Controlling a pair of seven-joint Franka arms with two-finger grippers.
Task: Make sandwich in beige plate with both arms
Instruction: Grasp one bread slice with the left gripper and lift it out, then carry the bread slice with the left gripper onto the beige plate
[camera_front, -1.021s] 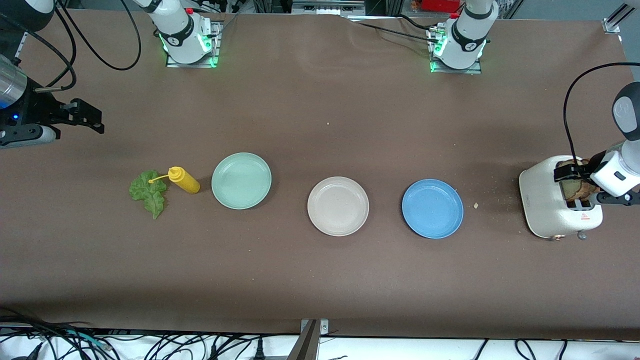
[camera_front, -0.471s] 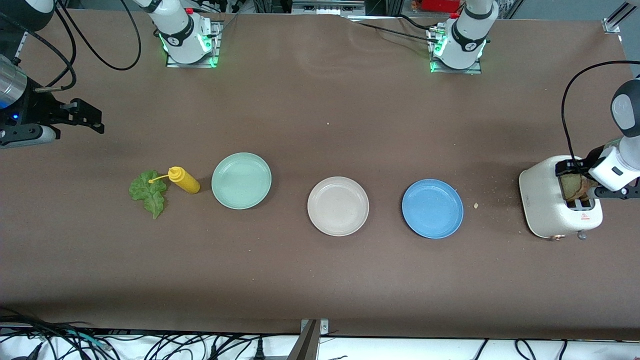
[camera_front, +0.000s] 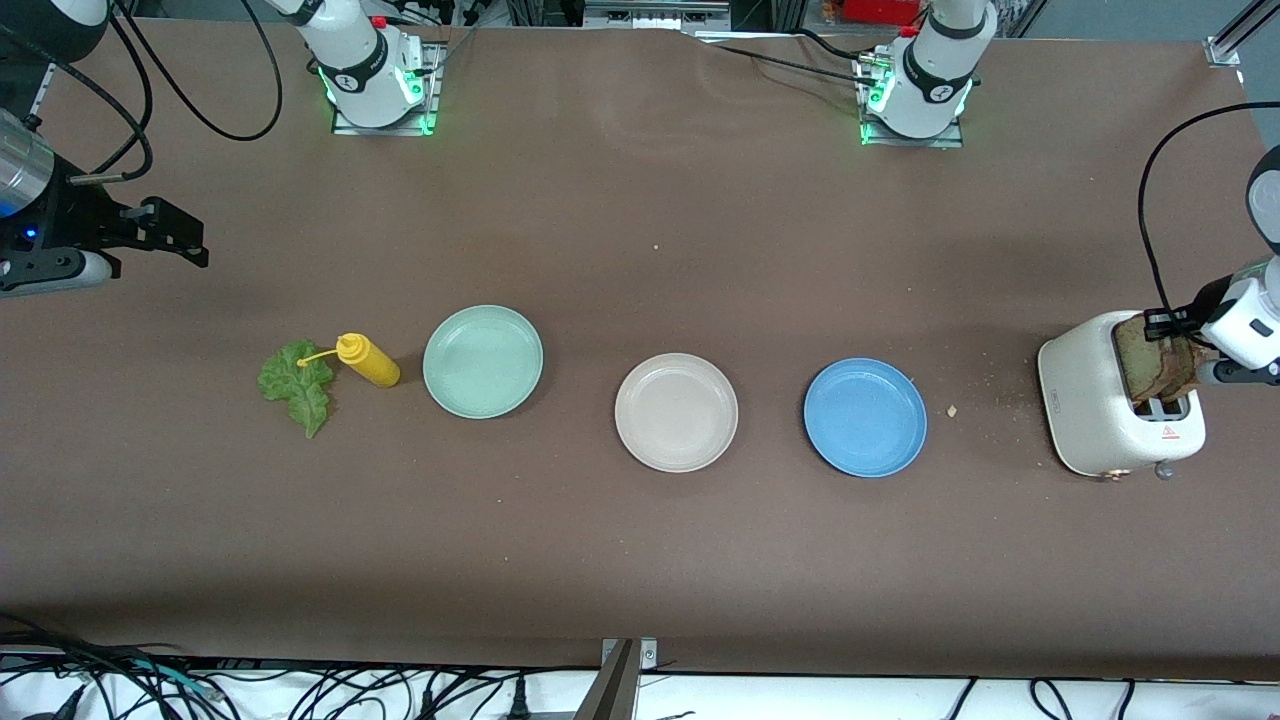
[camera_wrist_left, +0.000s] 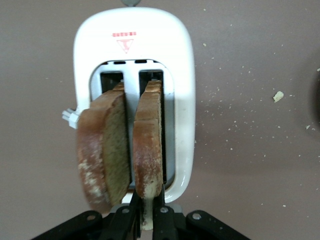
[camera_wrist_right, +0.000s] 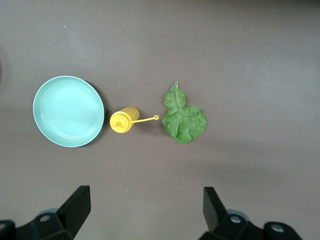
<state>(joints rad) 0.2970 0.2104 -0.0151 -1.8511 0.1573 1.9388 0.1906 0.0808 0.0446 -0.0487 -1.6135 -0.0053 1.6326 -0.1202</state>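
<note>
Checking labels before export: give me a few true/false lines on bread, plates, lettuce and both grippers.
1. The left gripper is shut on a bread slice standing in the toaster. True.
2. The beige plate already holds bread. False: nothing lies on it.
3. The lettuce leaf lies on the mint-green plate. False: it lies on the table, beside the yellow squeeze bottle.
4. The right gripper is open, over the table at the right arm's end. True.
5. A second bread slice stands in the toaster's other slot. True.
</note>
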